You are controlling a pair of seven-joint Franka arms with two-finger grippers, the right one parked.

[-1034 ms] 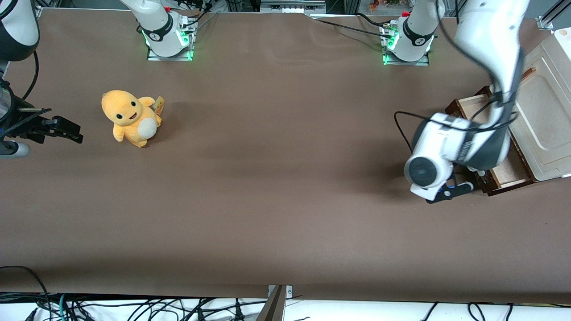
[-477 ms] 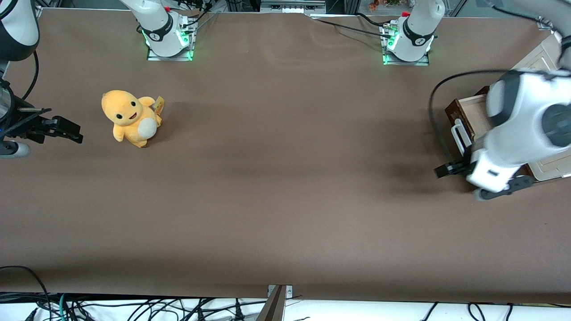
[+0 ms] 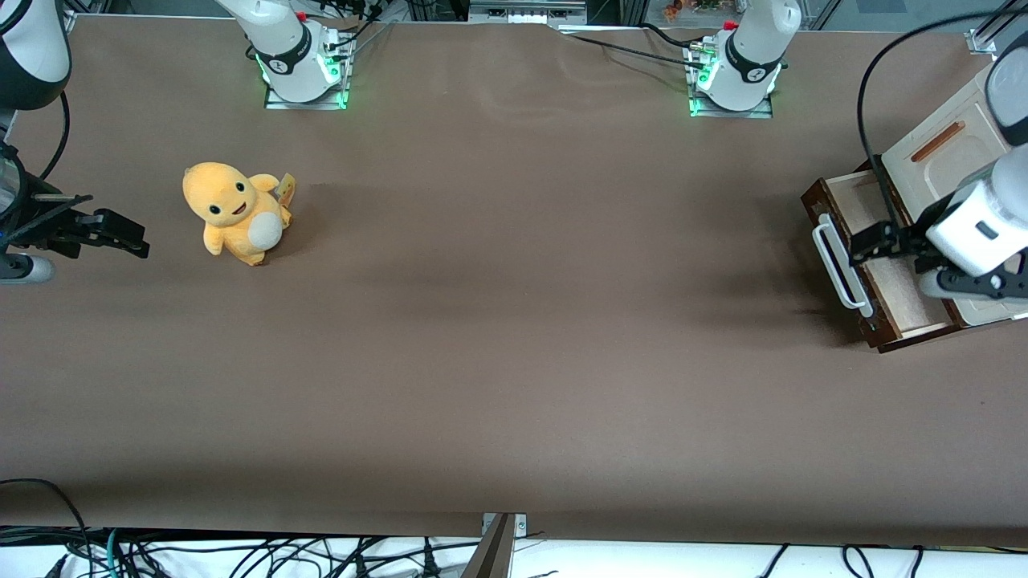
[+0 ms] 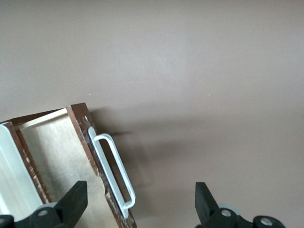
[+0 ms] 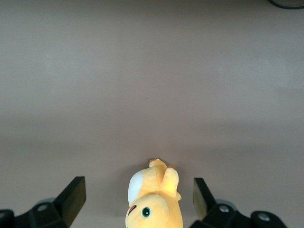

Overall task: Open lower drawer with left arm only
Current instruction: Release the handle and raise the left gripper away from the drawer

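- lower drawer is seen pulled out from the cream cabinet, at the working arm's end of the table.
- white bar handle is carried on the drawer front; its long axis lies along that front.
- gripper of the left arm is held above the drawer, just inside the front; fingers are spread wide and nothing is held.
- pale drawer inside is shown bare where visible.
- task is judged essentially done.
- yellow plush toy is noted well apart from the drawer, toward the parked arm's end.

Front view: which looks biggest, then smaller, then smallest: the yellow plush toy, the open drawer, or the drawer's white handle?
1. lower drawer
2. yellow plush toy
3. white handle
The open left gripper hovers above the drawer.
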